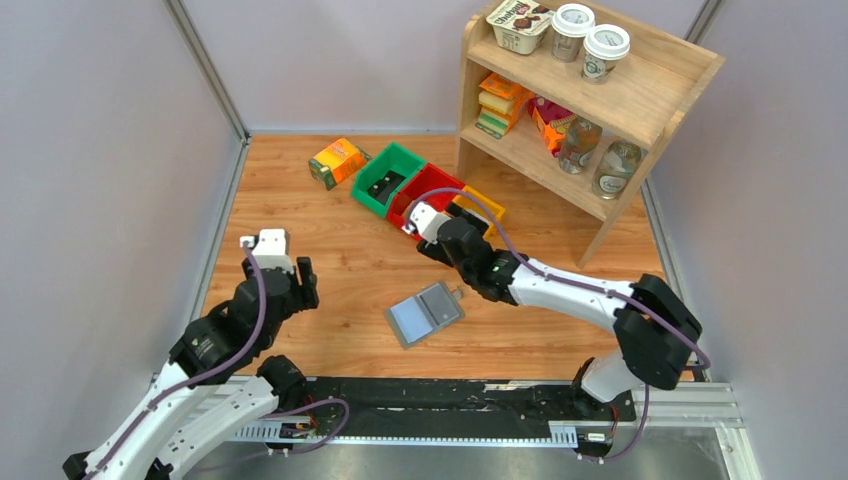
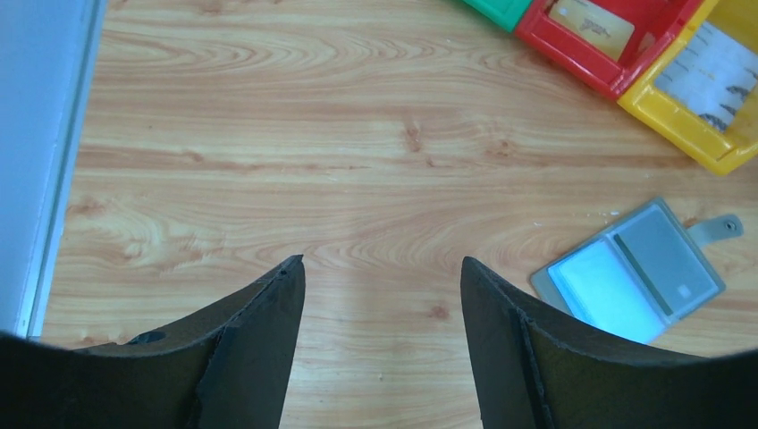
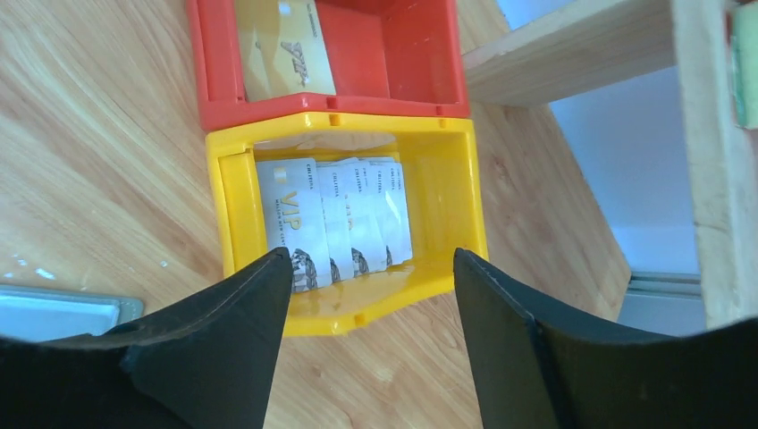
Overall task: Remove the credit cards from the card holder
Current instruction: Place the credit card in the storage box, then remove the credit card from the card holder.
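Grey card holder (image 1: 425, 313), blue-grey inside; green bin (image 1: 400, 152), red bin (image 3: 212, 80), yellow bin (image 3: 228, 206)

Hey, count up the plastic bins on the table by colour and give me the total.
Green bin: 1
Red bin: 1
Yellow bin: 1
Total: 3

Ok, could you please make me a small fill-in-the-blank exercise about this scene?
1. The card holder lies ___ on the table.
2. The end bin, under the right pincer, is ___.
3. The middle bin, holding the gold card, is ___.
4. The left pincer holds ___.
Missing words: open; yellow; red; nothing.
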`<state>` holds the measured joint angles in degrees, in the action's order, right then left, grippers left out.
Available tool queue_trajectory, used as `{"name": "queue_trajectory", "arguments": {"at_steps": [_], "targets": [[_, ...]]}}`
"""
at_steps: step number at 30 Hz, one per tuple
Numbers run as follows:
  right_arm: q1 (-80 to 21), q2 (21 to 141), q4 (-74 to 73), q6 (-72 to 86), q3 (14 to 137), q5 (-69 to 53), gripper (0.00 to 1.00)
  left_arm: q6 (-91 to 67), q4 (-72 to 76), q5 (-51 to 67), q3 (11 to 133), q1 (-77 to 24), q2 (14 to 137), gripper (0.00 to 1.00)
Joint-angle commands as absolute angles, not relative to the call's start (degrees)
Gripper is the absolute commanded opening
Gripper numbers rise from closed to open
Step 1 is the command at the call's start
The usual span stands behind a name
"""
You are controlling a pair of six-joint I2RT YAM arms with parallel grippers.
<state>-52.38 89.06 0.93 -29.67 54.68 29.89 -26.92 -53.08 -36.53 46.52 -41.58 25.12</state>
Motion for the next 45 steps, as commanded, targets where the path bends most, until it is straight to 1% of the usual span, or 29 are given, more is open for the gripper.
{"name": "queue_trajectory", "arguments": {"at_steps": [1,6,11,16,20,24,27,38,45], "targets": [[-52.6,82.5,-5.6,-18.7,56.3,27.5,0.73,-29.4,-49.9,-29.8,47.4,-41.4,31.6,0.71],[-52.9,78.1,-12.0,-5.7,56.8,22.8,0.75,-33.0,-47.3,-20.8,47.5,-41.4,38.4,0.69],[-52.8,72.6,-15.7,7.8,53.8,15.6,0.74,-38.0,-41.2,-12.5,44.5,-41.6,45.2,0.69],[-52.9,71.3,-17.2,19.3,50.6,11.5,0.71,-42.8,-35.6,-8.0,41.6,-43.2,51.8,0.66],[-52.8,73.0,-15.9,25.4,48.2,8.6,0.65,-45.7,-31.4,-5.9,40.0,-44.5,56.3,0.65],[-52.8,77.0,-14.2,28.5,46.8,6.2,0.58,-47.6,-28.0,-4.9,38.7,-45.4,61.0,0.65],[-52.9,80.7,-14.0,28.9,47.4,4.9,0.56,-48.8,-25.9,-3.8,37.9,-45.8,63.5,0.65],[-52.8,88.6,-13.7,29.3,49.3,1.9,0.59,-50.4,-21.9,-2.5,35.3,-46.3,69.6,0.56],[-52.6,90.6,-14.2,29.3,50.2,1.0,0.59,-50.5,-20.1,-1.1,35.1,-46.2,72.0,0.54]]}}
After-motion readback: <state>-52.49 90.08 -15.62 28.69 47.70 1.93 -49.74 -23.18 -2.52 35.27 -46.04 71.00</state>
